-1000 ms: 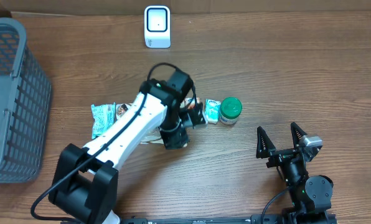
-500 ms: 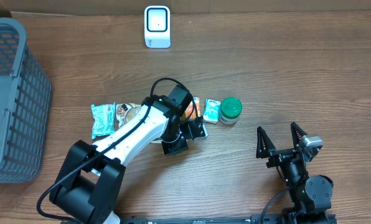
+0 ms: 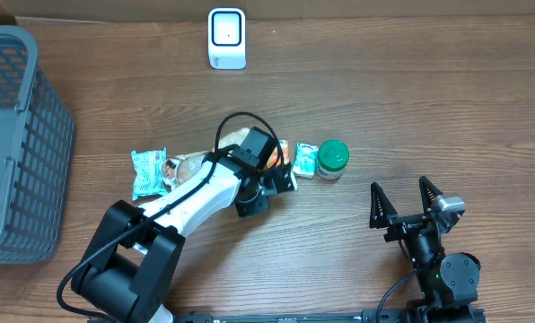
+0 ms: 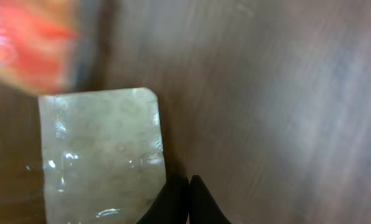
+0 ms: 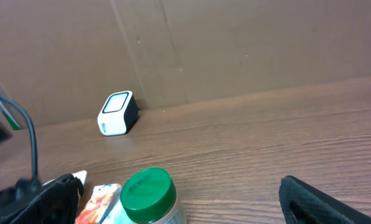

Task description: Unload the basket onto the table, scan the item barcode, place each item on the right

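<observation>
Left wrist view has the pale packet [image 4: 98,155] flat on the table [image 4: 266,93], in the row of goods near the jar [image 3: 332,159], scanner [image 3: 226,38] well apart. Left end effector [image 4: 180,199] has dropped from a half-open hover and snapped closed at the packet's corner. Pinching its edge or missing, can't tell. Right end effector [image 3: 398,185] gapes wide, idle. Lift next, if the grip took.

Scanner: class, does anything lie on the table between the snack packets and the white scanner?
Nothing visible does: only bare wooden table separates the snack packets from the scanner.
</observation>
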Tool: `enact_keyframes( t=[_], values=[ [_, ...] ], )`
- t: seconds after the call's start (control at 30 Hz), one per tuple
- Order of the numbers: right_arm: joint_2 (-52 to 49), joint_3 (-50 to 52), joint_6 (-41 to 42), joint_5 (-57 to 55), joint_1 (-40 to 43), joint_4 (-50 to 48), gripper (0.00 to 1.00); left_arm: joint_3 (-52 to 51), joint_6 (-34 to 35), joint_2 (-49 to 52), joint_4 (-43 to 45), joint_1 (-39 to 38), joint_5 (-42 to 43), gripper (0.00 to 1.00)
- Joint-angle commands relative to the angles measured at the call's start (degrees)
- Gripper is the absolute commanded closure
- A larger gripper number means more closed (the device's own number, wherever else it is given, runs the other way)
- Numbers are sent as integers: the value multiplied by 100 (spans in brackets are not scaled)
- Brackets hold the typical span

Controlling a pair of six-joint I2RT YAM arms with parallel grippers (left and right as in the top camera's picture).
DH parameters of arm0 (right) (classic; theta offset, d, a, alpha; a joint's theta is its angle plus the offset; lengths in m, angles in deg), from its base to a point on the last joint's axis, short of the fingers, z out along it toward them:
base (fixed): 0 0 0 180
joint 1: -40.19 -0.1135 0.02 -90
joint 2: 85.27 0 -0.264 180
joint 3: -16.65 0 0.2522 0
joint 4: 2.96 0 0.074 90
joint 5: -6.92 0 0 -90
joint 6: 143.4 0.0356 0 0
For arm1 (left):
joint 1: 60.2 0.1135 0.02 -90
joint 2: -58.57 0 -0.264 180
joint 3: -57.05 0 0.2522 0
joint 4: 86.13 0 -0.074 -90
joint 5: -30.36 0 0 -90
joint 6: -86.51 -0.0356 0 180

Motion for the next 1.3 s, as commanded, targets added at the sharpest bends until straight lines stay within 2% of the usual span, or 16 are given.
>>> enact_keyframes(
  t=[0.0, 0.13, 0.27, 0.5, 0.83, 0.97, 1.07, 1.17, 1.27],
  values=[
    [57, 59, -28, -33, -28, -17, 0, -28, 498, -7, 498, 146, -334, 96],
    [57, 59, -26, -33, -28, -17, 0, -28, 1150, -7, 1189, 389, -472, 96],
    [57, 59, -26, -33, -28, -17, 0, -28, 1620, -4, 1510, 715, -483, 96],
    [57, 59, -28, -33, -28, -17, 0, -28, 1781, 59, 1628, 1209, -481, 96],
    [57, 59, -28, -33, -28, -17, 0, 157, 2455, 39, 1792, 1685, -789, 96],
    [57, 59, -28, -33, -28, -17, 0, 872, 2465, -116, 1121, 1663, -925, 96],
    [57, 59, -28, -33, -28, -17, 0, 1797, 2966, -245, 192, 1622, -907, 94],
    [57, 59, -28, -33, -28, -17, 0, 2839, 3565, -299, -927, 1624, -702, 82],
    [57, 59, -28, -33, -28, -17, 0, 3801, 3768, -302, -1958, 1641, -273, 71]
  ],
)
